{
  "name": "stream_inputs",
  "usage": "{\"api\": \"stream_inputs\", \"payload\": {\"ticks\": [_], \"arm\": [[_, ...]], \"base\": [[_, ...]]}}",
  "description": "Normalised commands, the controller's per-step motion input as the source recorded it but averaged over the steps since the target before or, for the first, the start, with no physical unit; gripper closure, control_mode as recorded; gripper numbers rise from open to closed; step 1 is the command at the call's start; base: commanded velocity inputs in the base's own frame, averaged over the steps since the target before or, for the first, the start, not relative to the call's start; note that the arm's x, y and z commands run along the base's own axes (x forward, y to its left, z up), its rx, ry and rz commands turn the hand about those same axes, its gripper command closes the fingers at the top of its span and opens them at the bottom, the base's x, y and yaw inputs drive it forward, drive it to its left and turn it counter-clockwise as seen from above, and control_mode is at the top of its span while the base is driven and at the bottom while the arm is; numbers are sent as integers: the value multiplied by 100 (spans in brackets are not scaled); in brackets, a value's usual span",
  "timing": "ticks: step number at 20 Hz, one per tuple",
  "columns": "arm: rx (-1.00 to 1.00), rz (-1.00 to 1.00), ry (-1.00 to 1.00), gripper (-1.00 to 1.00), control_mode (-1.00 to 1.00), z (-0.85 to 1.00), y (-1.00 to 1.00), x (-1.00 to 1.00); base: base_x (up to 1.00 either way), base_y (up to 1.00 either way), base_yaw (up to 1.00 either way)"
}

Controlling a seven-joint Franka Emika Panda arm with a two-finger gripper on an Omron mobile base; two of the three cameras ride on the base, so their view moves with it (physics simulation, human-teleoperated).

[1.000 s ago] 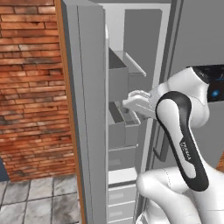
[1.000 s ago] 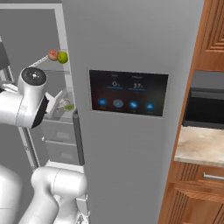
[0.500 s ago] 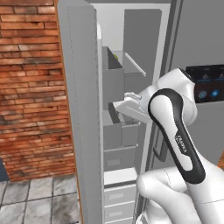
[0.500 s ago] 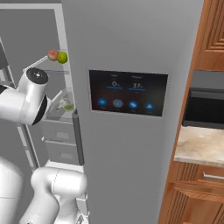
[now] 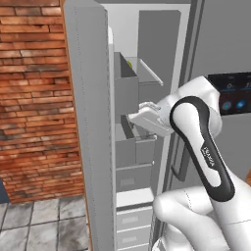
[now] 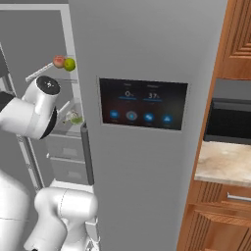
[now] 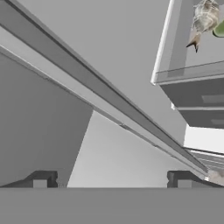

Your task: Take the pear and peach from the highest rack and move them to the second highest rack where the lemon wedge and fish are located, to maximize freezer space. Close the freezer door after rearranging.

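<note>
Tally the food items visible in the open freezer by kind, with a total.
Peach: 1
Pear: 1
Fish: 1
Lemon wedge: 1
Total: 4

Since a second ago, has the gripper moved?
Yes. In the left base view the gripper has shifted left, toward the open freezer door, across the racks.

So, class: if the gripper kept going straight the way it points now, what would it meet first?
Most likely the grey inner wall of the freezer; the open gripper faces it, with the fish off to one side. Depth is unclear.
</note>
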Motion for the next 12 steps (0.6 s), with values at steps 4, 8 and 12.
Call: {"api": "stream_inputs", "payload": {"ticks": [4,8,12], "arm": [[-16,-3,-7,-100,-100,40,-53,0],[-19,-7,-14,-100,-100,36,-46,8],[-17,-5,-14,-100,-100,30,-16,34]], "base": [[0,0,0],[0,0,0],[0,0,0]]}}
